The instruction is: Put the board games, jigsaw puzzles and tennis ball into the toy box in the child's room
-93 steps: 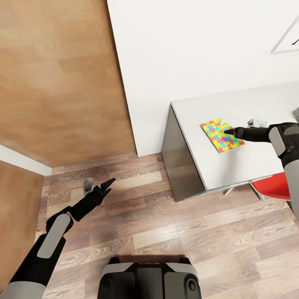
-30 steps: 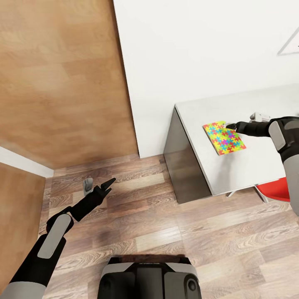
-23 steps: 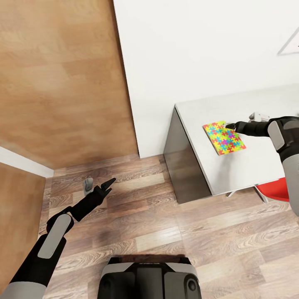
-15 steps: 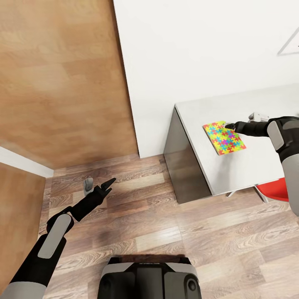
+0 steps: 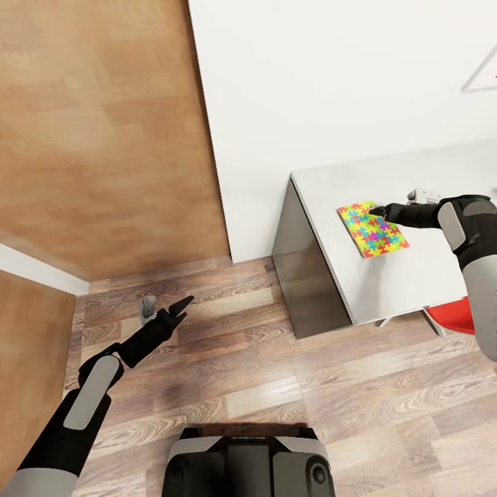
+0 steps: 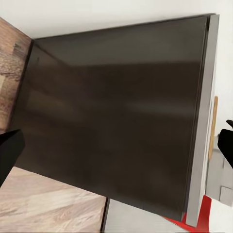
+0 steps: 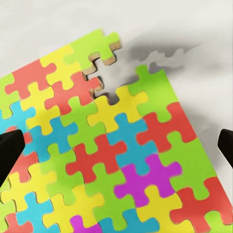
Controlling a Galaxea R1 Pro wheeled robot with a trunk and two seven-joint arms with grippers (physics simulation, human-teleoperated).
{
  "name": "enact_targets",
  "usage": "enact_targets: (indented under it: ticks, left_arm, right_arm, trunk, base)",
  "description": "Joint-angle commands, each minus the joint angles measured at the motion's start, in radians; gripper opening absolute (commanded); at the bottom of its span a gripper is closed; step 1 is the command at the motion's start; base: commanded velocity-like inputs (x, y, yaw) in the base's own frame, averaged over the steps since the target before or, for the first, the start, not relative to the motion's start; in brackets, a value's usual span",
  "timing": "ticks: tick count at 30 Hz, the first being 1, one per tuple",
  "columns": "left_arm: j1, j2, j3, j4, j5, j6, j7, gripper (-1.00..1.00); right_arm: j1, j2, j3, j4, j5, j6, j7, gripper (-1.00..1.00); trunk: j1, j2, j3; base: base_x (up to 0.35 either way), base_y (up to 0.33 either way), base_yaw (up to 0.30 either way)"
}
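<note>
Right gripper (image 5: 376, 212): reaching out over the desk, its dark fingertips spread wide, poised above the jigsaw puzzle's far corner; in the right wrist view the two tips (image 7: 10, 148) sit at opposite sides with the puzzle between them, nothing pinched.
Left gripper (image 5: 181, 308): held low over the wood floor, well apart from the desk, fingers parted and empty; the left wrist view has its tips (image 6: 9, 150) far apart, facing the desk's dark end panel.
Wood floor (image 5: 276, 373): plank-patterned, running under the desk and the robot's base.
Desk (image 5: 400, 269): pale grey top against the white wall, with a dark end panel (image 6: 111, 116) at its near left corner.
Red chair (image 5: 459, 316): tucked at the desk's front edge, partly hidden by the right arm.
Jigsaw puzzle (image 5: 370, 229): lying flat on the desk, near its left edge, many-coloured; its far corner shows a notch where pieces are missing (image 7: 104, 85).
Small grey object (image 5: 422, 196): on the desk just beyond the right forearm; too small to identify.
</note>
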Motion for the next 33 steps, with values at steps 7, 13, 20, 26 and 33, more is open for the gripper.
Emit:
enact_targets:
  ticks: [7,13,20,26,33]
  left_arm:
    - [-0.001,0.0,-0.007,0.0,0.007,0.005,0.001,1.0]
    - [-0.001,0.0,-0.011,0.0,0.007,0.005,0.002,1.0]
    - [-0.001,0.0,-0.012,0.0,0.006,0.005,0.001,1.0]
    - [-0.001,0.0,-0.012,0.0,0.006,0.005,0.001,1.0]
    - [-0.001,0.001,-0.012,0.0,0.006,0.005,0.002,1.0]
  right_arm:
    - [0.0,0.005,-0.002,0.001,-0.002,0.005,0.002,1.0]
    - [0.0,0.009,-0.001,0.001,-0.003,0.005,0.004,1.0]
    - [0.0,0.016,-0.001,0.001,-0.004,0.005,0.009,1.0]
    - [0.0,0.033,-0.001,0.001,-0.004,0.007,0.013,1.0]
    - [0.001,0.05,-0.001,-0.001,-0.005,0.012,0.033,1.0]
  trunk:
    - [0.001,-0.002,-0.001]
    - [0.001,-0.002,-0.001]
    - [0.001,-0.002,-0.001]
    - [0.001,-0.002,-0.001]
    - [0.001,-0.002,-0.001]
  base:
    - [0.0,0.0,0.0]
    - [0.0,0.0,0.0]
    - [0.0,0.0,0.0]
    - [0.0,0.0,0.0]
    - [0.0,0.0,0.0]
